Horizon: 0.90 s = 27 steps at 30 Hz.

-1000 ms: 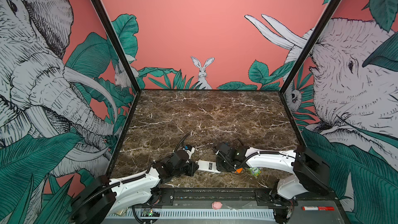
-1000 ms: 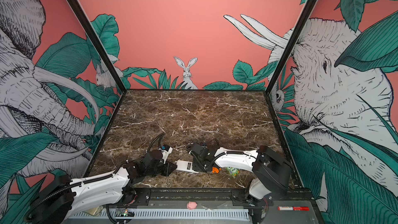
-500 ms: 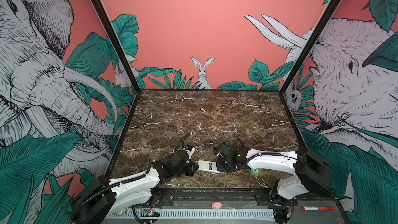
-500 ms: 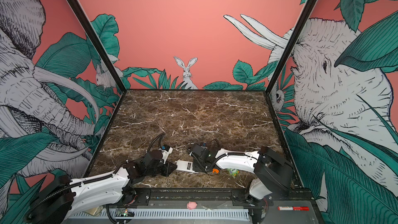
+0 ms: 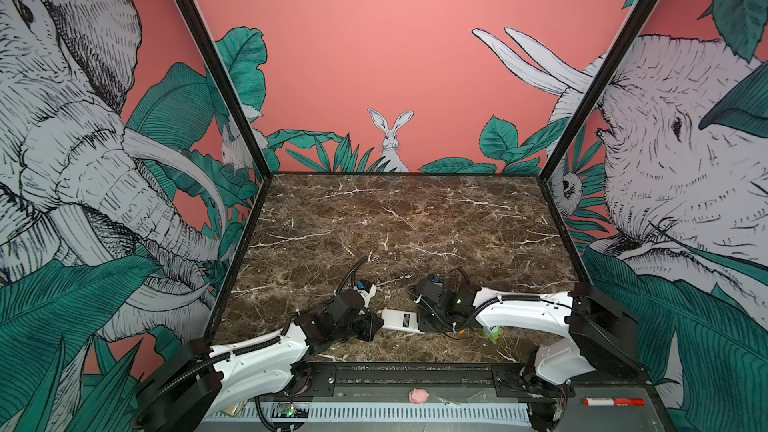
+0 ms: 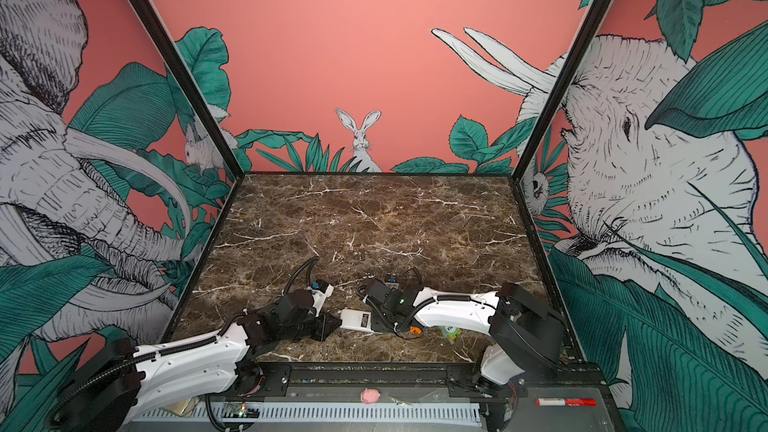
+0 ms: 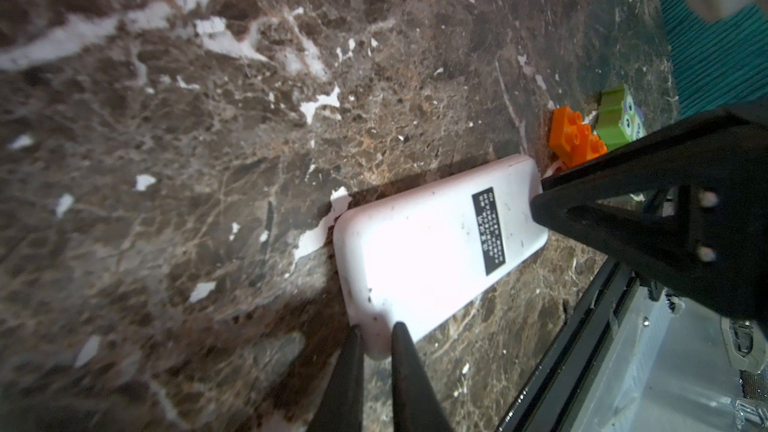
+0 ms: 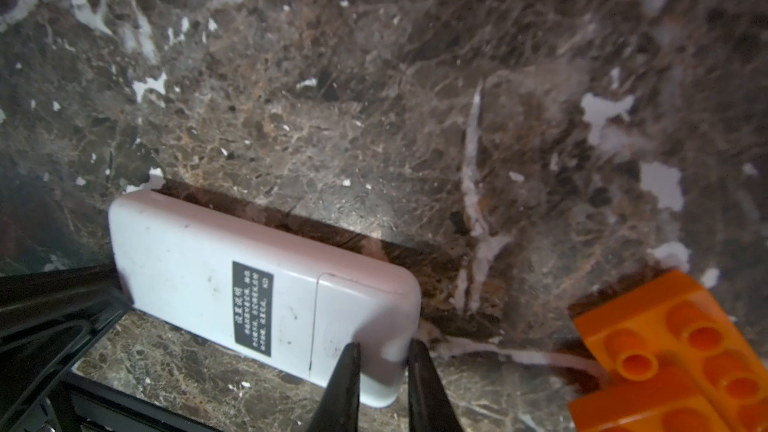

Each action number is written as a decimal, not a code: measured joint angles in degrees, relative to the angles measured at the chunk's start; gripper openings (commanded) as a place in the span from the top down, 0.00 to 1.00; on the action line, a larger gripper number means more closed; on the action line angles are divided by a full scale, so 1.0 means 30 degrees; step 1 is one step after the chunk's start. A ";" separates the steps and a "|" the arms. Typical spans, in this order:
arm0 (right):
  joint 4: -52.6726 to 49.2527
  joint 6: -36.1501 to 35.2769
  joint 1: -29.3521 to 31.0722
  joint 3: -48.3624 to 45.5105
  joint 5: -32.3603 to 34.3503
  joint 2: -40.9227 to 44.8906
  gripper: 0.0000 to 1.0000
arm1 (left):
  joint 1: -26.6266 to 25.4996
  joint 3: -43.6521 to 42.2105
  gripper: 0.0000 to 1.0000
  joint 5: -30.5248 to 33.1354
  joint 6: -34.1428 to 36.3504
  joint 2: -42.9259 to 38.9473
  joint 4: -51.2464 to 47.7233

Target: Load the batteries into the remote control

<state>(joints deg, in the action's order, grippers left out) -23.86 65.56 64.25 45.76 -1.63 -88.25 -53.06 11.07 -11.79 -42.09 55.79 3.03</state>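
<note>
The remote control (image 5: 401, 320) (image 6: 359, 320) lies white back up near the table's front edge, between both grippers. Its black label (image 8: 251, 309) shows, and the cover seam (image 8: 316, 317) looks closed. My left gripper (image 7: 376, 330) (image 5: 376, 322) is shut on the corner of one end of the remote (image 7: 436, 243). At the cover end of the remote (image 8: 199, 268), my right gripper (image 8: 382, 347) (image 5: 422, 324) is shut narrowly on the corner. The batteries are out of view.
An orange studded brick (image 8: 673, 351) (image 7: 575, 139) lies just past the remote's cover end, with a green owl toy (image 7: 621, 122) (image 5: 493, 332) beside it. The black front rail (image 5: 415, 371) runs close below. A pink toy (image 5: 418, 396) and a red marker (image 5: 613, 402) lie outside the table.
The right arm has dipped slightly at the remote's cover end, and its jaws have shifted there. The left arm and the remote have stayed put.
</note>
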 measured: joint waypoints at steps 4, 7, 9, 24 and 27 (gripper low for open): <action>-0.0758 -0.0197 0.0160 0.0641 0.0262 -0.0437 0.85 | 0.0000 -0.0007 0.85 -0.0007 -0.0007 0.0000 0.0015; -0.1275 -0.0270 0.0291 0.1056 0.0459 -0.0714 0.85 | 0.0000 -0.0066 0.85 -0.0007 -0.0022 -0.0109 0.0051; -0.1581 -0.0357 0.0393 0.1362 0.0619 -0.0925 0.83 | -0.0007 -0.0138 0.85 -0.0109 -0.0029 -0.0255 0.0015; -0.1443 -0.2798 0.1209 0.1923 0.0925 -0.1137 0.43 | 0.0532 0.0444 0.73 -0.0765 0.0772 -0.1421 -0.3679; -0.1690 -0.4058 0.1246 0.2441 0.0976 -0.1486 0.35 | 0.1282 0.0903 0.67 -0.0787 0.1297 -0.1698 -0.4860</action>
<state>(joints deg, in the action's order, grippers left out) -28.93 53.39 67.99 53.08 1.30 -92.71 -49.21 13.78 -14.15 -38.20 50.70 -11.55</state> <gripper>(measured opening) 0.616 0.302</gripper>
